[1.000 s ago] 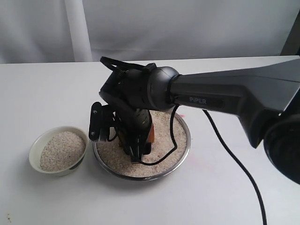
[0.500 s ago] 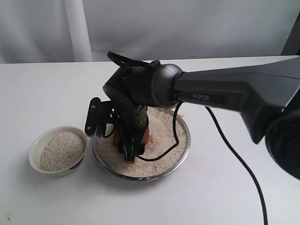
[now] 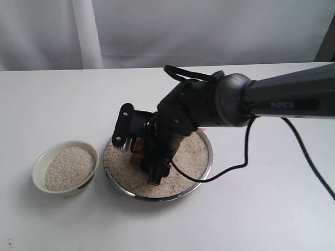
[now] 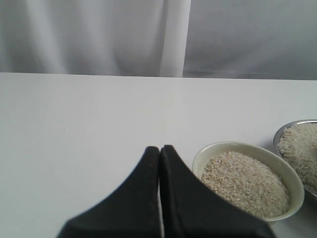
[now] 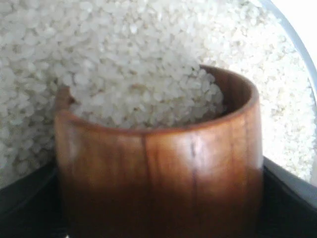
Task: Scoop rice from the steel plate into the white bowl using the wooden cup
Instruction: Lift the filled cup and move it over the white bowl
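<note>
The steel plate [image 3: 208,157] holds a bed of rice [image 3: 191,151]. My right gripper [image 3: 155,166] reaches down into it, shut on the wooden cup [image 3: 137,148], which the fingers mostly hide in the exterior view. In the right wrist view the wooden cup [image 5: 158,168] lies tilted in the rice, mouth partly filled with grains [image 5: 148,99], between dark fingers [image 5: 292,196]. The white bowl [image 3: 37,163] stands left of the plate, heaped with rice [image 3: 68,167]. My left gripper [image 4: 159,148] is shut and empty over the table beside the bowl [image 4: 237,145].
A black cable [image 3: 235,167] loops from the right arm over the plate's right rim onto the table. A white post [image 3: 86,34] and curtain stand behind the table's far edge. The plate's rim [image 4: 285,128] shows next to the bowl in the left wrist view.
The right arm has swung and its wrist rolled over, tipping the cup down into the rice near the plate's middle. The bowl and plate have not moved.
</note>
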Tool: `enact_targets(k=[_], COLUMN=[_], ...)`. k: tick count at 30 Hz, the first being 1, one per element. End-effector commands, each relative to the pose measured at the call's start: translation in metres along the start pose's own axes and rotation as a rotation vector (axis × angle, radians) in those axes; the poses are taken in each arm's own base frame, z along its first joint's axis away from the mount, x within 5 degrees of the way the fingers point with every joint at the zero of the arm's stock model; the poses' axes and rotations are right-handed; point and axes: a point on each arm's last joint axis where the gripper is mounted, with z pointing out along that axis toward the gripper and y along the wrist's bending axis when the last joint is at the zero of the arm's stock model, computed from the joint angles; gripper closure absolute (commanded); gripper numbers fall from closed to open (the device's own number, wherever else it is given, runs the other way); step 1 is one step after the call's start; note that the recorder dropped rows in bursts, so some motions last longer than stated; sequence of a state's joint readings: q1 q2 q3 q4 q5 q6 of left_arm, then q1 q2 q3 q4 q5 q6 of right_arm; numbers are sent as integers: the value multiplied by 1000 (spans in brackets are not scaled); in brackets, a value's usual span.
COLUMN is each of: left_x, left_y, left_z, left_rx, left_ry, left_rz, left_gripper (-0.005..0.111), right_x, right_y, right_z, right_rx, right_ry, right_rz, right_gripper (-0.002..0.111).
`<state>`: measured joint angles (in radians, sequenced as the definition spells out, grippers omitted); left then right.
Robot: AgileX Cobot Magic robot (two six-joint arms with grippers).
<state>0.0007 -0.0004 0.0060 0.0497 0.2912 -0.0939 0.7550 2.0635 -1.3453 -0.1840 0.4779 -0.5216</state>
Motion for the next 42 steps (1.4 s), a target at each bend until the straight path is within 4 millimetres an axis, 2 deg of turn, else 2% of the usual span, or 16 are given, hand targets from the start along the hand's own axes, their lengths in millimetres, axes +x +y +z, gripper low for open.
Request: enact_targets(k=[1,5,10,14,21,27,29,31,36,40,42], left_x=[-3,-3,-3,-3,-3,-3,-3,-3,-3,-3,-3], left_y=[-1,-1,-1,-1,-1,-1,-1,-1,-1,-1,-1], left_z=[-1,-1,-1,-1,-1,-1,-1,-1,-1,-1,-1], left_rx=[8,8,8,8,8,8,8,8,8,8,8], left_ry=[-12,-12,-12,-12,-12,-12,-12,-12,-12,-12,-12], left_rz=[-7,-7,-7,-7,-7,-7,-7,-7,-7,-7,-7], left_gripper=[107,107,107,107,107,107,107,107,107,107,107], right_x=[17,26,25,26,26,18,8,-16,-62,-96,-110], right_y=[-5,-2,0,1,2,-2,-8,-12,-7,-3,2], right_z=[-7,-8,-7,-11,-10,-32,-46,-60,-86,-93,-89], right_rx=[53,116,190,247,244,255,227,200,219,250,258], right_ry=[-125,-242,-385,-565,-561,-587,-506,-410,-369,-348,-319], right_rz=[121,192,277,423,413,353,293,185,-4,-108,-153], right_gripper=[105,105,105,105,105,105,105,105,105,105,105])
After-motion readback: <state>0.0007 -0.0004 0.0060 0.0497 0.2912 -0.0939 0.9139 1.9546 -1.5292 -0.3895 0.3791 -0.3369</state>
